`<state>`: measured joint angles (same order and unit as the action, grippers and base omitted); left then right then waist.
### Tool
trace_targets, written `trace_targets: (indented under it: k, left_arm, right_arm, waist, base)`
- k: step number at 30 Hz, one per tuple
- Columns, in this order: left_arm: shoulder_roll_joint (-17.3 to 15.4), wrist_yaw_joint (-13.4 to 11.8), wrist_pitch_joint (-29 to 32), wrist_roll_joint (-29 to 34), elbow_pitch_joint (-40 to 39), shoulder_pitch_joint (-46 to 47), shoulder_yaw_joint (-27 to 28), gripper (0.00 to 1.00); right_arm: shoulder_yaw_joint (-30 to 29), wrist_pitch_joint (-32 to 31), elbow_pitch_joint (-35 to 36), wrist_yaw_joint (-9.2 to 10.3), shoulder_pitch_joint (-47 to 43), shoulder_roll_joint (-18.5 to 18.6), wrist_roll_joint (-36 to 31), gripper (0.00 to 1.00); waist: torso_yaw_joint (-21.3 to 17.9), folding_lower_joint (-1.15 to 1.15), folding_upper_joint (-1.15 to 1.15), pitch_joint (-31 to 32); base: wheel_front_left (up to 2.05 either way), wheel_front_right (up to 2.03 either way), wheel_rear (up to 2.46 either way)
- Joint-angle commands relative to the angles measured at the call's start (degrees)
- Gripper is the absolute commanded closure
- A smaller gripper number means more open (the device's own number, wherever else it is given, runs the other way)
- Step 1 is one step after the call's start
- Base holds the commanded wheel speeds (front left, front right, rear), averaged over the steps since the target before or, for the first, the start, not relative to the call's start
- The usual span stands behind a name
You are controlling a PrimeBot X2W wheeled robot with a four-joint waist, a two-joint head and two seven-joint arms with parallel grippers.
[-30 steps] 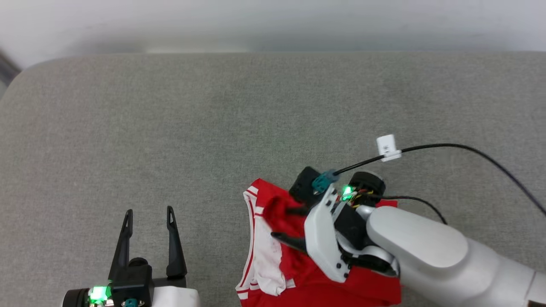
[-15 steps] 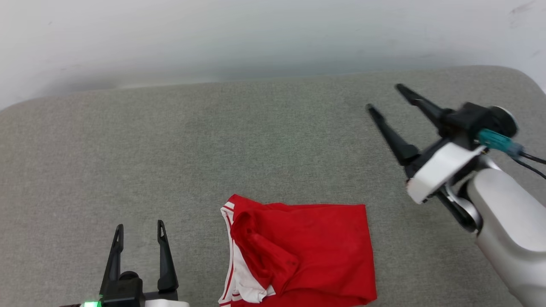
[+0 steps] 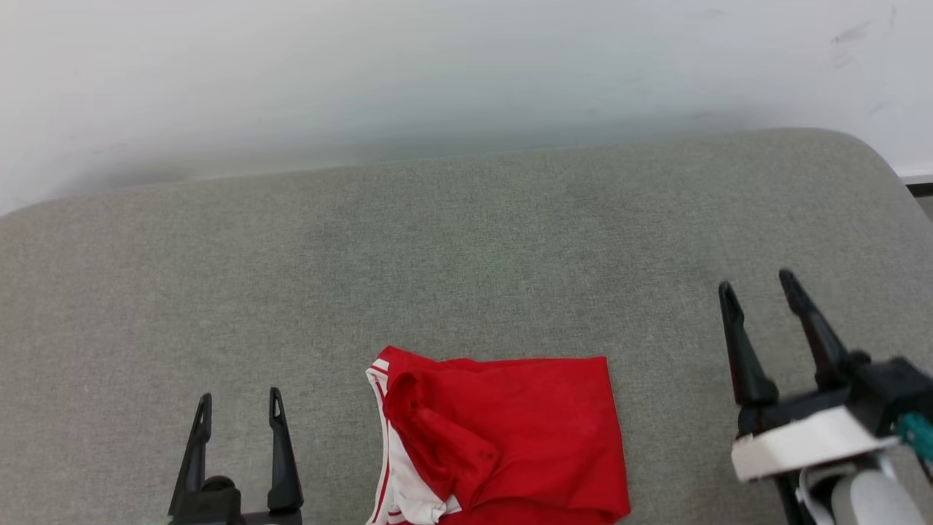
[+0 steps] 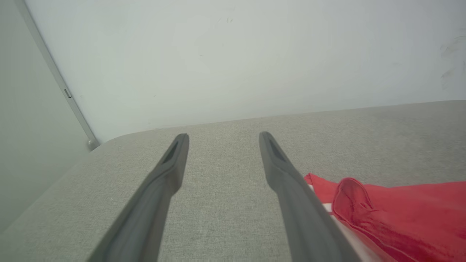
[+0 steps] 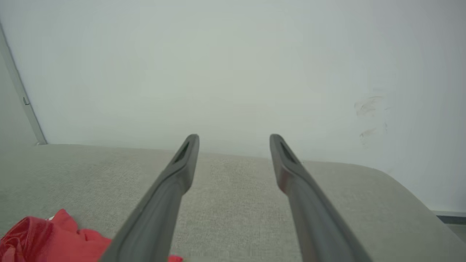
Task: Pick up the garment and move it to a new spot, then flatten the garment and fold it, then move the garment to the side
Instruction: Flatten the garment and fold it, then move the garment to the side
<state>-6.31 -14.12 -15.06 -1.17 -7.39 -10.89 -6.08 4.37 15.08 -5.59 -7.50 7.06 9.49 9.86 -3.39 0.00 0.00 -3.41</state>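
Two grippers hover with their long dark fingers spread wide and nothing between them: the left gripper point(image 3: 240, 397) over the near left part of the grey cushion point(image 3: 452, 248), and the right gripper point(image 3: 756, 283) over the cushion's near right part. Both point toward the cushion's far edge and the pale wall point(image 3: 437, 73) behind it. Between them, on the cushion's near middle, lies the garment point(image 3: 510, 430), touched by neither gripper. It is folded into a rough rectangle with plain red cloth uppermost. White sleeve cloth with striped trim peeks out on the side toward the cushion's left end, under a puckered ridge of red fabric. The garment looks light, thin and limp, probably a little slick, so its layers would likely slide over one another and sag if lifted by one point. A safer hold seems to be a pinch through all the layers at a crisp folded edge, such as the side toward the cushion's right end, rather than on the loose ridge. As for containers, the cushion is the sole bearer, and the garment is all that lies on its visible part.
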Motion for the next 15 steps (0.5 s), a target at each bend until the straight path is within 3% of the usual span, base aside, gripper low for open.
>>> trace_targets:
  k: [1,8,15]
  left_arm:
    - [0.05,0.16,-0.15,-0.08,-0.21,-0.81,0.23,0.00]
    - [0.13,1.39,-0.15,-0.45,0.31,-2.07,0.26,0.00]
    - [0.37,2.29,-0.15,-0.81,0.85,-2.51,0.92,0.00]
  right_arm:
    - [-0.61,0.08,0.73,0.02,-2.04,-1.04,-0.37,0.00]
    - [-2.46,0.09,2.90,0.02,-10.80,-4.32,-0.75,0.00]
    - [-3.01,0.09,3.99,0.02,-14.16,-5.76,-1.24,0.00]
  waist:
    - [-0.03,0.00,0.00,0.29]
    - [0.68,0.00,0.00,1.67]
    - [1.19,0.00,0.00,2.16]
  base:
    - [0.00,0.00,0.00]
    - [0.00,0.00,0.00]
    - [0.00,0.00,0.00]
